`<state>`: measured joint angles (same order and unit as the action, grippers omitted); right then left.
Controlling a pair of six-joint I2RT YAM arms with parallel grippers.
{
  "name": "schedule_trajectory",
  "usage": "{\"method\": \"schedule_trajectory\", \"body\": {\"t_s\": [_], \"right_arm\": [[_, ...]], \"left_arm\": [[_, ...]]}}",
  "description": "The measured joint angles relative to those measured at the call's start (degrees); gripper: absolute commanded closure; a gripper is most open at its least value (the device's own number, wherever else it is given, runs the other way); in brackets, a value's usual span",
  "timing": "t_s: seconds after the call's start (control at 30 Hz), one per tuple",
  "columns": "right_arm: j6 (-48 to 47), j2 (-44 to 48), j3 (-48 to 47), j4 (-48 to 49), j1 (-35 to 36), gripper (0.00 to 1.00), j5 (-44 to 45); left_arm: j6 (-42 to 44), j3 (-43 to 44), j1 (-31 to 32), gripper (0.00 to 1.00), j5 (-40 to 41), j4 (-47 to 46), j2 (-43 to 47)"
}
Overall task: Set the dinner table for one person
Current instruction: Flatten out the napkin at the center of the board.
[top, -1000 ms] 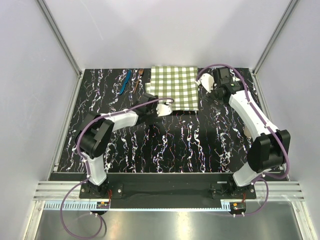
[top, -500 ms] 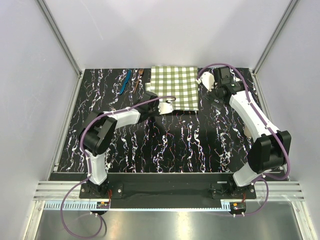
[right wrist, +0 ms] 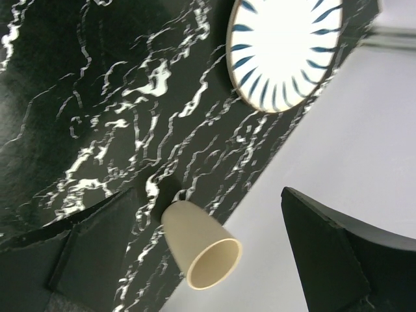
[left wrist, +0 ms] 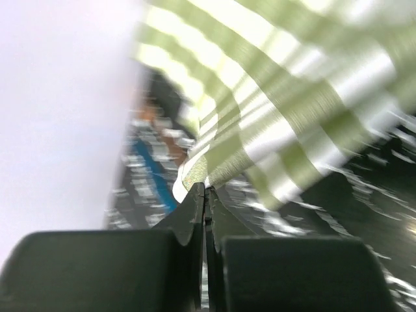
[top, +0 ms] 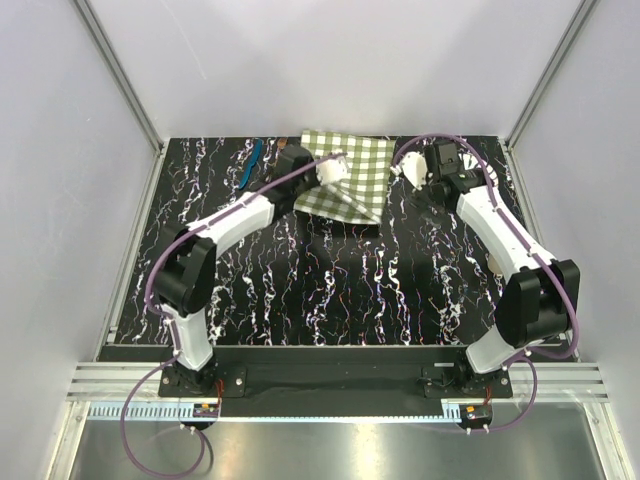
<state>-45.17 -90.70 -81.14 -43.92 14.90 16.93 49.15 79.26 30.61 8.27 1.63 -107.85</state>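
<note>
The dinner table point(top: 340, 290) is black with white veins. A green-and-white checked cloth point(top: 355, 185) lies at its back middle, its near-left part raised and crumpled. My left gripper point(top: 330, 168) is shut on the cloth's edge; in the left wrist view the jaws point(left wrist: 207, 190) pinch the fabric point(left wrist: 292, 97). My right gripper point(top: 412, 172) hovers open at the back right. Its wrist view shows a beige cup point(right wrist: 198, 250) upright on the table below the wide-apart fingers point(right wrist: 325, 253), untouched, and a white plate with blue dashes point(right wrist: 286, 49) farther off.
A blue utensil point(top: 250, 163) lies at the back left of the table, also seen blurred in the left wrist view point(left wrist: 153, 175), with a brown utensil beside it. White walls close in the table at the back and both sides.
My left gripper has shut on the cloth's near-left corner and carried it up and toward the back, rumpling the cloth. The right arm has barely moved.
</note>
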Motion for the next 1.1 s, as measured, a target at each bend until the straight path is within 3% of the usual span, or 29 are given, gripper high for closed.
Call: {"method": "schedule_trajectory", "body": {"t_s": [0.23, 0.47, 0.67, 0.8, 1.1], "right_arm": [[6.03, 0.57, 5.27, -0.2, 0.0, 0.0, -5.27], [10.86, 0.02, 4.83, -0.48, 0.02, 0.0, -11.41], [9.49, -0.72, 3.61, 2.45, 1.68, 0.0, -12.52], [7.19, -0.9, 4.04, 6.08, 3.72, 0.0, -8.87], [9.16, -2.56, 4.61, 17.84, 2.82, 0.0, 9.4]], "left_arm": [[0.42, 8.17, -0.94, 1.0, 5.16, -0.63, 4.79], [0.74, 8.52, -0.96, 1.0, 6.34, -1.25, 6.99], [0.87, 8.41, -0.17, 1.0, 5.03, -0.87, 7.37], [0.9, 8.35, 1.88, 1.0, 3.06, -1.25, 8.7], [1.44, 5.68, 10.64, 1.0, -3.32, -2.4, 13.66]]}}
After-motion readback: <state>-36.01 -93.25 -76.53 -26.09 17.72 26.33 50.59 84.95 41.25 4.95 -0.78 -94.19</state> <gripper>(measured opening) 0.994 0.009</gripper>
